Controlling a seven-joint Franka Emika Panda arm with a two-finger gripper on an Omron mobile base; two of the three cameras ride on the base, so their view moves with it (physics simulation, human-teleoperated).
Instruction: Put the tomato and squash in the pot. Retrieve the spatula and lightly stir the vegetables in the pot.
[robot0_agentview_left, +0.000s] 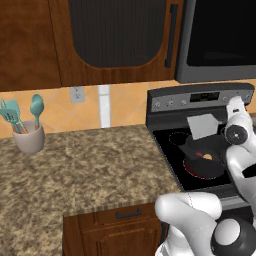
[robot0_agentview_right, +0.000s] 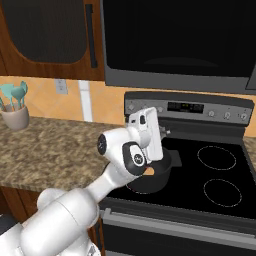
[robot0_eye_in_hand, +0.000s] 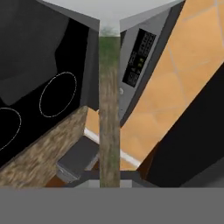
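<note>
On the far left of the left base view a pale cup (robot0_agentview_left: 29, 139) stands on the granite counter (robot0_agentview_left: 90, 165), with teal utensils (robot0_agentview_left: 20, 112) in it. The right base view has the same cup at its left edge, well apart from my work.

Going right in the left base view, the pot (robot0_agentview_left: 210, 170) sits on the front left burner of the stove (robot0_agentview_left: 200, 97). This view looks into the pot: the tomato (robot0_agentview_left: 199, 154) and the squash (robot0_agentview_left: 208, 157) lie inside it, just beside each other. In the right base view my forearm covers most of the pot (robot0_agentview_right: 161, 180), and of its contents I see only a small orange piece, the squash (robot0_agentview_right: 149, 171); the tomato is hidden there.

The spatula (robot0_agentview_left: 202, 126) hangs over the back part of the pot, with its pale blade tilted. I cannot tell if it touches the rim. My gripper (robot0_agentview_left: 225, 120) is clenched on its handle. In the hand view the handle (robot0_eye_in_hand: 109, 109) runs straight up the middle to the blade (robot0_eye_in_hand: 109, 11), with the burner rings (robot0_eye_in_hand: 57, 94) on one side and the control panel (robot0_eye_in_hand: 138, 57) on the other.

My arm rises from the base, bends at the elbow and reaches over the left half of the stove. The hand is rolled sideways, low above the pot.
</note>
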